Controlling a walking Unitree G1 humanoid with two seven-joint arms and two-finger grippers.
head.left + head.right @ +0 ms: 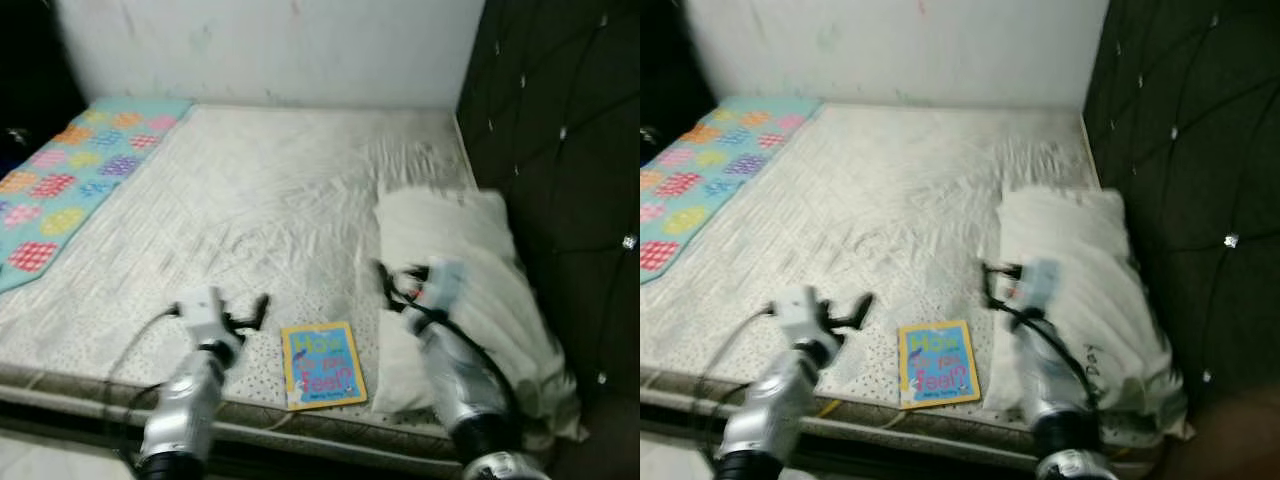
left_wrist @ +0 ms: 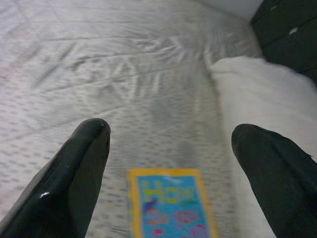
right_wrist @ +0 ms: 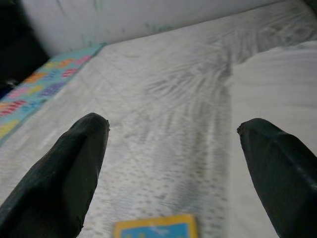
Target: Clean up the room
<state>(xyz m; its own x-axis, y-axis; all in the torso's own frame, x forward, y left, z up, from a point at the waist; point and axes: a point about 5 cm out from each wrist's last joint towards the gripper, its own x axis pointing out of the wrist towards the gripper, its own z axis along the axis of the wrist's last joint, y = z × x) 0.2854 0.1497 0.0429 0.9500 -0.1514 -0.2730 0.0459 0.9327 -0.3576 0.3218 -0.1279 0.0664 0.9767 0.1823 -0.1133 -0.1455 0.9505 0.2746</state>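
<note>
A children's book (image 1: 322, 365) with a yellow border and blue cover lies flat near the front edge of the bed (image 1: 270, 200); it also shows low in the left wrist view as the book (image 2: 171, 203) and as a sliver of the book (image 3: 156, 229) in the right wrist view. My left gripper (image 1: 252, 312) hovers just left of the book, open, nothing between its fingers (image 2: 74, 173). My right gripper (image 1: 388, 285) hangs open above the mattress beside the white pillow (image 1: 470, 290), to the book's right and further back, with empty fingers (image 3: 59, 178).
A blue blanket (image 1: 70, 170) with colourful patches lies along the bed's left side. A dark tufted headboard (image 1: 560, 150) rises on the right, and a white wall (image 1: 270, 50) closes the far end. The mattress middle is wrinkled bare sheet.
</note>
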